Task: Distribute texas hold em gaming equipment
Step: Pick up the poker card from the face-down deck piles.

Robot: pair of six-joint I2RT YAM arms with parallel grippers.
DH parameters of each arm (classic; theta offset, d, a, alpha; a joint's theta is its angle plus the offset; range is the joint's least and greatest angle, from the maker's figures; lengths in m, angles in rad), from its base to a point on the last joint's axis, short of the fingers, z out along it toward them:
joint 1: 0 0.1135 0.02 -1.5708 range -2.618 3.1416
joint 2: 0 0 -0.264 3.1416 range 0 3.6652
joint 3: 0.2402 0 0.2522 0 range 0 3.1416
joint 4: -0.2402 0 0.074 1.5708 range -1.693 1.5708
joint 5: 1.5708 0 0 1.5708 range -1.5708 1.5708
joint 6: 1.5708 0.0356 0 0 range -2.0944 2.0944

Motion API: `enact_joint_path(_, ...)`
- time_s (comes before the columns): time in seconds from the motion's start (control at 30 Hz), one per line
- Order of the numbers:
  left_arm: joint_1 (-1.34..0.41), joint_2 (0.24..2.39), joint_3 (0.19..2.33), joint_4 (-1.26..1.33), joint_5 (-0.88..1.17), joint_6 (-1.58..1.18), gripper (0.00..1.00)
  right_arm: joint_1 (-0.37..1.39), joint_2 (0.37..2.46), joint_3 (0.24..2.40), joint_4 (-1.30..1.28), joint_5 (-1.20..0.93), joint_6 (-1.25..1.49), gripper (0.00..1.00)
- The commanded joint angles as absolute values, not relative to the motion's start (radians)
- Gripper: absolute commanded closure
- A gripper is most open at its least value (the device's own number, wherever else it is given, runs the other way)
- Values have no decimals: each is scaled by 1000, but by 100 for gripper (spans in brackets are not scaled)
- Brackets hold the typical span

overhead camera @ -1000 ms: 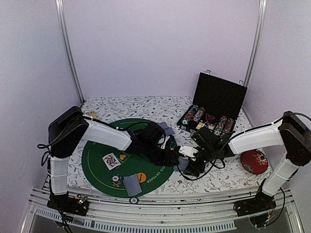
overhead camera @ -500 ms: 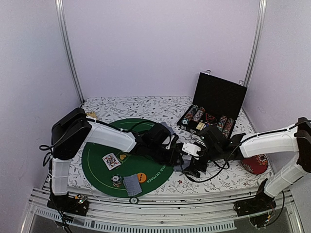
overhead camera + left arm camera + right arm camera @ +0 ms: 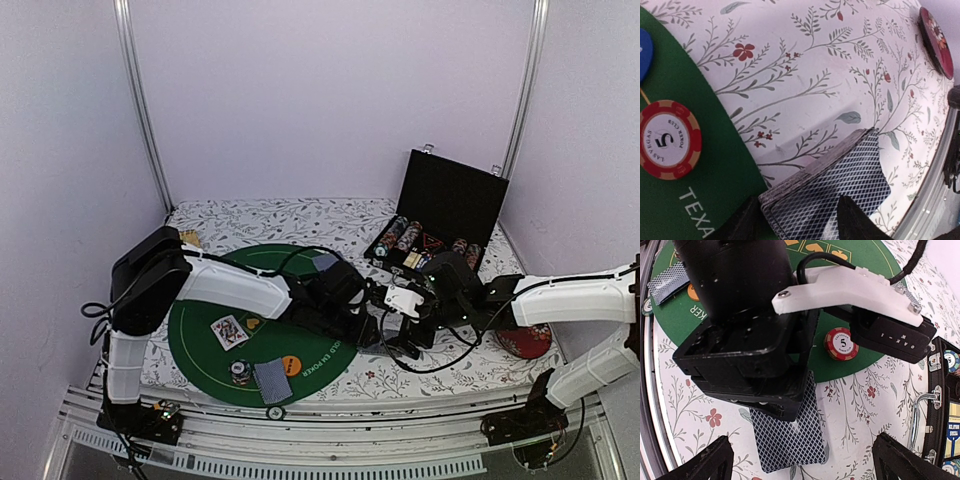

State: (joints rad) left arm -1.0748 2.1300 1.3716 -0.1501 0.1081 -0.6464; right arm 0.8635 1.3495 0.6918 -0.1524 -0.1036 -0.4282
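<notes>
On the floral counter (image 3: 455, 378), your deck (image 3: 787, 445) lay 12-to-6 in the right wrist view. Left tool (image 3: 795, 221) straddled it, grip unclear. Right tool (image 3: 807, 462) gaped. The case (image 3: 455, 195) held chips (image 3: 400, 235).

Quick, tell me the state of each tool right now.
Left tool: part open, astride the deck of cards.
Right tool: open wide, holding nothing.
</notes>
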Motion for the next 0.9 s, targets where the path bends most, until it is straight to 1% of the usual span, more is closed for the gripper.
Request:
enact_joint_path(0.0, -1081, 2192, 1305, -392, -9, -628, 47, 861, 1333, 677, -160, -87, -438, 1)
enact_joint_path(0.1, -1078, 2167, 1290, -390, -41, -628, 51, 862, 1336, 679, -160, -90, -437, 1)
enact_joint_path(0.23, -1070, 2132, 1256, -356, -42, -628, 53, 861, 1333, 681, -164, -87, -440, 1)
enact_joint_path(0.4, -1058, 2117, 1232, -334, -30, -630, 53, 861, 1331, 681, -164, -89, -443, 1)
enact_joint_path(0.47, -1054, 2104, 1218, -302, -8, -627, 51, 861, 1331, 680, -165, -90, -443, 1)
enact_joint_path(0.57, -1043, 2070, 1172, -212, 62, -622, 49, 861, 1333, 683, -167, -93, -443, 1)
enact_joint_path(0.63, -1018, 2044, 1124, -126, 145, -637, 49, 861, 1331, 683, -167, -94, -443, 1)
enact_joint_path(0.77, -956, 2025, 1018, 95, 330, -700, 52, 861, 1330, 687, -169, -98, -445, 1)
enact_joint_path(0.87, -944, 2038, 1001, 179, 404, -710, 54, 862, 1328, 690, -173, -97, -446, 1)
